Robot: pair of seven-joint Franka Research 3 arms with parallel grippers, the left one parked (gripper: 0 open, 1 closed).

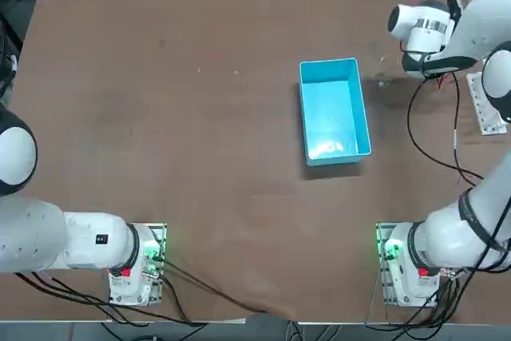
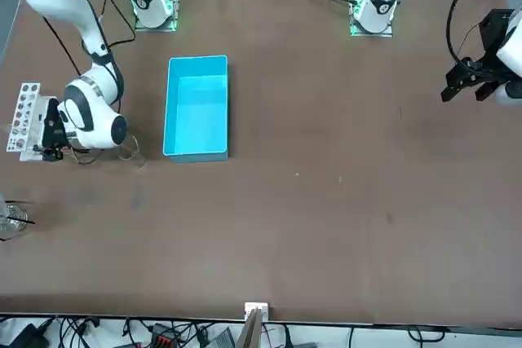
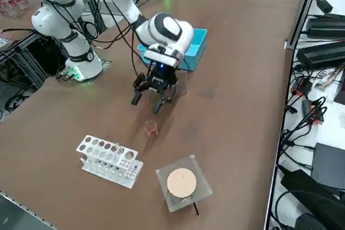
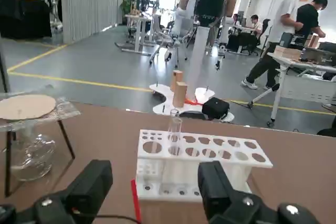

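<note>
risk first: right gripper [image 3: 149, 100] hangs well above the table [image 3: 242, 106] w/ fingers apart, holding nothing. small glass beaker [image 3: 151, 129] stands just in front of it, between it and the test tube rack [image 3: 110, 161]. a low sweep fwd could prob tip the beaker or clip the rack. side view shows the beaker; wrist view doesn't, but only it shows one tube [image 4: 174, 129] upright in the rack.
</note>
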